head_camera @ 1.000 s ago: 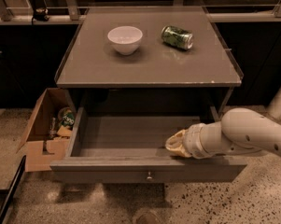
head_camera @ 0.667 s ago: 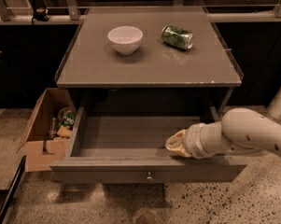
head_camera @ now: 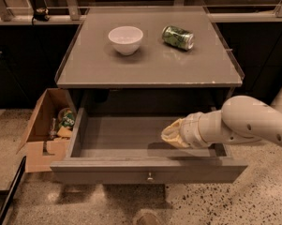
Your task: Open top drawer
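Nothing has shifted since earlier; top drawer (head_camera: 107, 170) stands well out; end effector (head_camera: 174, 134) hovers over its right half, grip empty, whether open or closed unreadable; task looks done.

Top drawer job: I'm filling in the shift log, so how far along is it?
Done: the top drawer is pulled well out from under the tabletop, its tray body exposed. In hand: the gripper hangs over the tray's right side, away from the knob. Left: seemingly only lifting the arm clear.
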Tool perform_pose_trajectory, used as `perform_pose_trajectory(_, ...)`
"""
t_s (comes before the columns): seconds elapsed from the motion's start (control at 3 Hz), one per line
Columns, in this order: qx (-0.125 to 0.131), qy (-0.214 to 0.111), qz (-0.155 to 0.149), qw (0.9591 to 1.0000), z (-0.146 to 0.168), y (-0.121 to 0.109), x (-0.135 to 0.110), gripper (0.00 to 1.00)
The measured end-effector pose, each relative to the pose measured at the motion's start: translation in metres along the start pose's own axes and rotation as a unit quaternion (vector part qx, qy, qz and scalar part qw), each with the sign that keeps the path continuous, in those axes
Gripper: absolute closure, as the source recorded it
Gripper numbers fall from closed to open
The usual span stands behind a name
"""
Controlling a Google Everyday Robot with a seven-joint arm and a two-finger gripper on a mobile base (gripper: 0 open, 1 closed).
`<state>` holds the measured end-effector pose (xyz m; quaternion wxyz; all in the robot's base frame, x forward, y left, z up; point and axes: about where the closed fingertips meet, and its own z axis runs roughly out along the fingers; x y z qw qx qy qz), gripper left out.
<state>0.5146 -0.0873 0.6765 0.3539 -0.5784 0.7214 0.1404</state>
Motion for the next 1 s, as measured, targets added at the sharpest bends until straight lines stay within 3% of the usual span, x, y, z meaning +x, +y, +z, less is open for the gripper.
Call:
perform_pose_trajectory(0.33,0.006,-0.002,-0.023,0.9997,-0.0124,-0.0078,-0.0255,0.16)
perform_pose_trajectory(0.67,0.007,-0.003,-0.027,0.9996,-0.0143,-0.0089,-0.0294,0.0)
perform_pose_trajectory(1.0,0.007,-0.003,-0.027,0.9996,-0.0143,-0.0089,-0.0294,0.0)
